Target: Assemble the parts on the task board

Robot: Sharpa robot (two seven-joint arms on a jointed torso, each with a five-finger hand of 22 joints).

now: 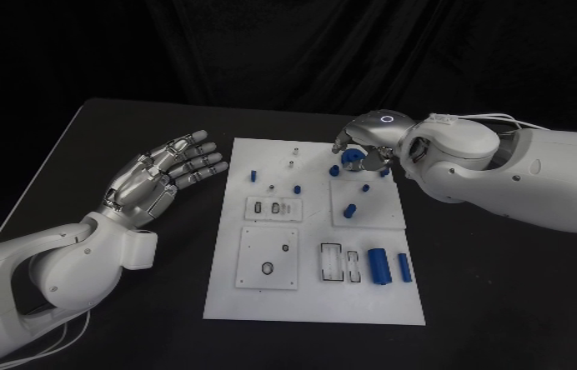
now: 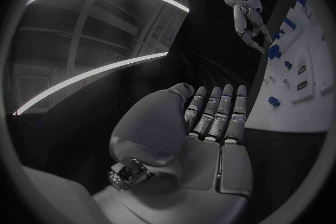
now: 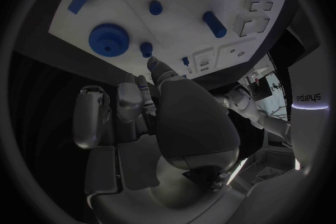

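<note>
The white task board [image 1: 313,303] lies in the middle of the black table. My right hand [image 1: 367,141] hovers over its far right part, fingers loosely bent and holding nothing. A blue gear [image 1: 353,163] lies on the board just below those fingers; in the right wrist view the gear [image 3: 107,38] is apart from the fingertips [image 3: 155,66]. Two blue cylinders [image 1: 378,266] lie near the board's right edge, and small blue pegs [image 1: 253,174] stand further back. My left hand [image 1: 163,178] hovers left of the board, palm up, fingers spread and empty, and in the left wrist view this hand [image 2: 210,123] holds nothing.
Recessed slots [image 1: 277,208] and a square plate with holes [image 1: 268,257] sit on the board's left half. More blue pieces [image 1: 348,212] lie mid-board. Bare black table [image 1: 144,120] surrounds the board; a dark curtain hangs behind.
</note>
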